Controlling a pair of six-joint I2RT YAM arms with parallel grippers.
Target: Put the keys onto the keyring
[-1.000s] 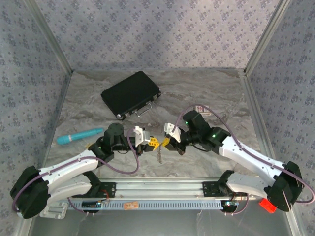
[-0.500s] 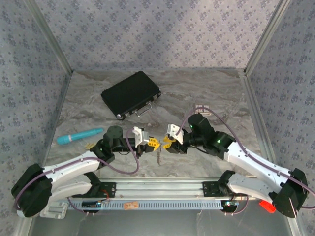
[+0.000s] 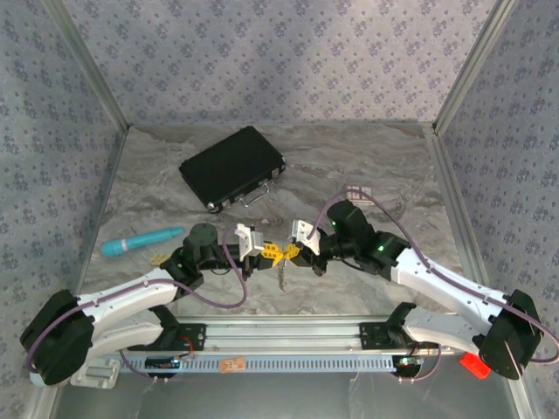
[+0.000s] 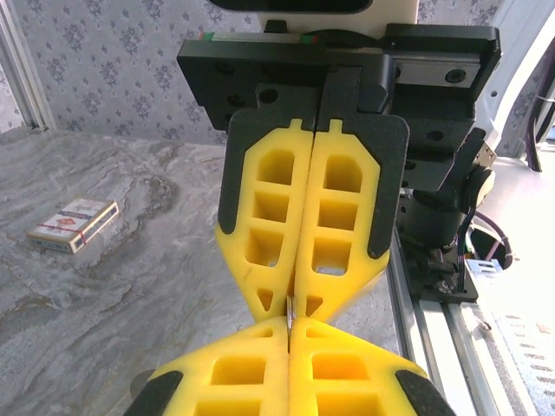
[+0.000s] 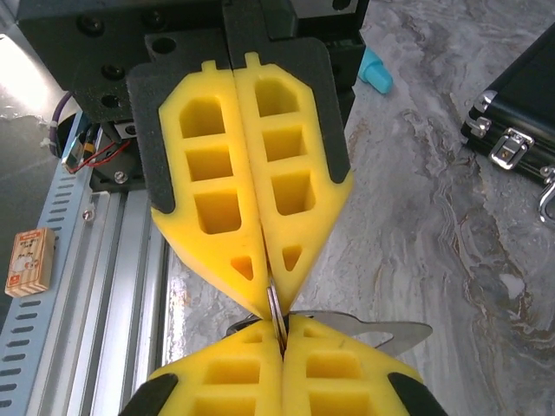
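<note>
My two grippers meet tip to tip over the table's front middle. The left gripper is shut on the thin metal keyring. The right gripper is shut on the same ring from the opposite side, so the ring's edge runs from one pair of yellow fingertips into the other. A flat silver key sticks out sideways just behind the right fingertips. In the top view a key hangs below the joined tips, above the marble surface.
A black case lies at the back left. A teal cylinder lies left of the left arm. A small card box sits behind the right arm. The aluminium rail runs along the near edge.
The right gripper drew back to the right half a second ago, then moved left again, and its tips now touch the left gripper's tips. The left arm barely moved.
</note>
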